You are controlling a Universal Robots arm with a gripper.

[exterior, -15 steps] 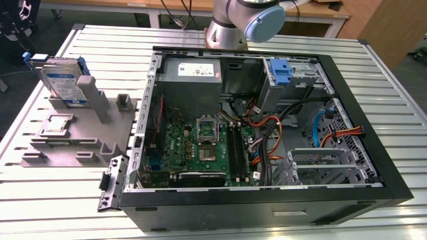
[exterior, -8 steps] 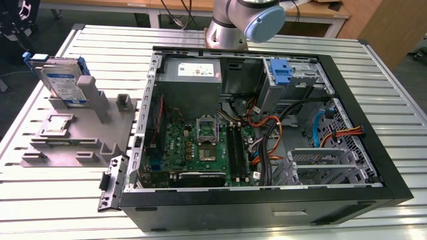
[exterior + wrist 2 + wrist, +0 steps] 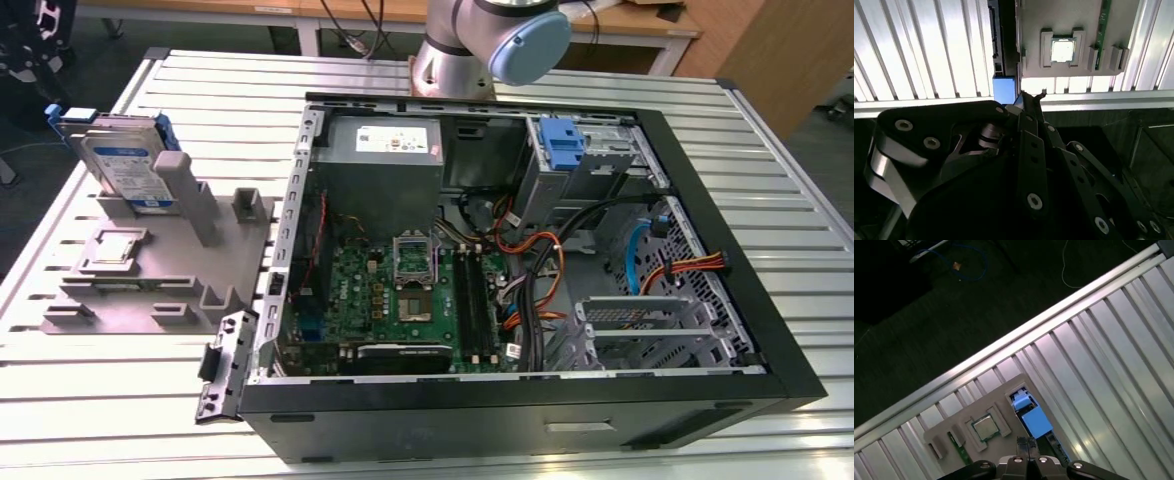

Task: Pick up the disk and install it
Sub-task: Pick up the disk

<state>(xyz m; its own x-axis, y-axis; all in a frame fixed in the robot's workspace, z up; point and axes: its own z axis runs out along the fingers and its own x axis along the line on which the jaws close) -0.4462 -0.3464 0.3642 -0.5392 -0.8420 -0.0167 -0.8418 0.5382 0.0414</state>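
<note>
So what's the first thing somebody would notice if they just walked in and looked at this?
The big open computer case grabs the eye first: it lies in the middle of the slatted table, showing its green motherboard. At the exterior view's left, the disk stands upright in a grey fixture, edged in bright blue. In the first wrist view the gripper hangs over it, near a processor chip.

The arm (image 3: 487, 40) holds its gripper (image 3: 1024, 442) pointing down, its 2 jaws pressed together.
</note>
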